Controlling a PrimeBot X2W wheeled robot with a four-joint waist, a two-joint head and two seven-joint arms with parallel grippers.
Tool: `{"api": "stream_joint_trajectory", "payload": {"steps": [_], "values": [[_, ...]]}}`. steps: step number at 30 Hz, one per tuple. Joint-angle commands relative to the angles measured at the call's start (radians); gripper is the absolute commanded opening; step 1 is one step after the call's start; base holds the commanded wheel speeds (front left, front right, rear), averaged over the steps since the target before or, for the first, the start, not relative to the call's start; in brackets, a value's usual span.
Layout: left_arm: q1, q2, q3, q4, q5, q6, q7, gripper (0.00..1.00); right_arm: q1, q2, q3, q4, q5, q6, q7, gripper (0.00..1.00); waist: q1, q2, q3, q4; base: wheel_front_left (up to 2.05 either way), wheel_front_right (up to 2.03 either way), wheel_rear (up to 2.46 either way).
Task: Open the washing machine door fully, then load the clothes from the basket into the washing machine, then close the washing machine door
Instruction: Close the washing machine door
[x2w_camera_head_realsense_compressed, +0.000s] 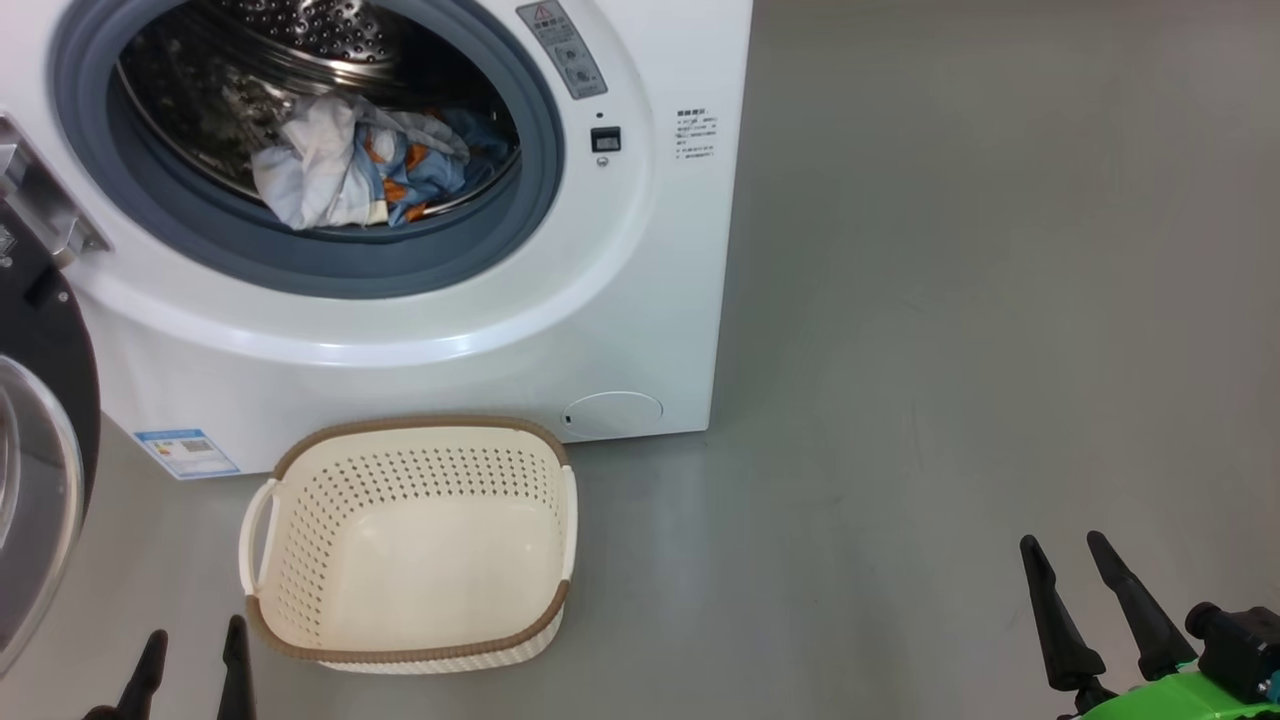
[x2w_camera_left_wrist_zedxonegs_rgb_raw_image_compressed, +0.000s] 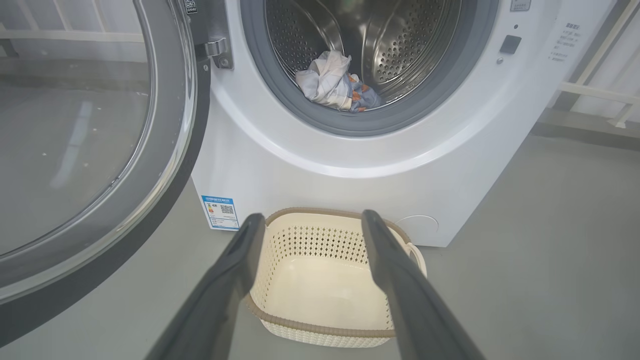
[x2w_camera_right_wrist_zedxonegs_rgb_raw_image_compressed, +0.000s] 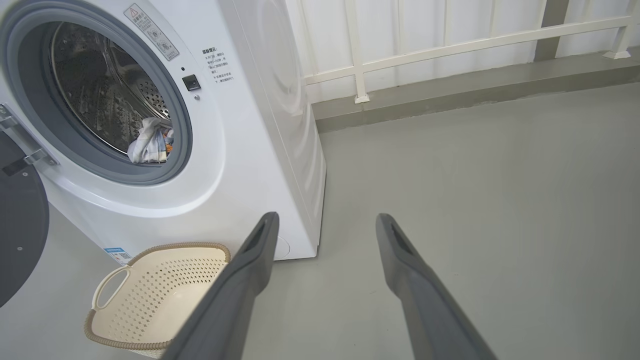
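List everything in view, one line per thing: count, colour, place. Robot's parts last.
washing machine: one, white, on the floor
washing machine door: one, black rim, clear glass, open at left
clothes: one bundle, white, blue and orange, inside the drum
basket: one, cream, brown rim, empty, on the floor before the machine
label: one, blue, low on the machine's front
railing: one, white, behind the machine
left gripper: one, dark, open, lower left
right gripper: one, dark, open, lower right

All three views face the washing machine (x2w_camera_head_realsense_compressed: 650, 300) (head from above).
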Motion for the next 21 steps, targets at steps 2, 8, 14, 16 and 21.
{"api": "stream_joint_trajectory", "payload": {"steps": [2,8,14,16,21], "values": [[-0.033,0.013,0.037,-0.026,0.008,-0.002,-0.006,1.00,-0.022,-0.012,0.015,-0.027,-0.001,0.002,-0.005,1.00,0.0000,-0.0001,0.003,0.012,0.00,0.00,0.00],[-0.044,-0.006,0.056,-0.030,0.004,-0.002,-0.006,1.00,-0.033,-0.013,0.030,-0.027,-0.004,0.002,-0.005,1.00,0.0000,-0.0001,0.010,0.055,0.00,0.00,0.00],[-0.029,-0.025,0.073,-0.030,-0.002,-0.002,-0.006,1.00,-0.051,-0.021,0.063,-0.018,-0.004,0.002,-0.005,1.00,0.0000,-0.0001,0.006,0.131,0.00,0.00,0.00],[-0.023,-0.031,0.080,-0.029,-0.006,-0.002,-0.006,1.00,-0.060,-0.023,0.076,-0.015,-0.003,0.002,-0.005,1.00,0.0000,-0.0001,0.004,0.158,0.00,0.00,0.00],[-0.014,-0.043,0.097,-0.039,-0.013,-0.002,-0.006,1.00,-0.092,-0.027,0.107,-0.005,0.000,0.002,-0.005,1.00,0.0000,-0.0001,0.006,0.226,0.00,0.00,0.00]]}}
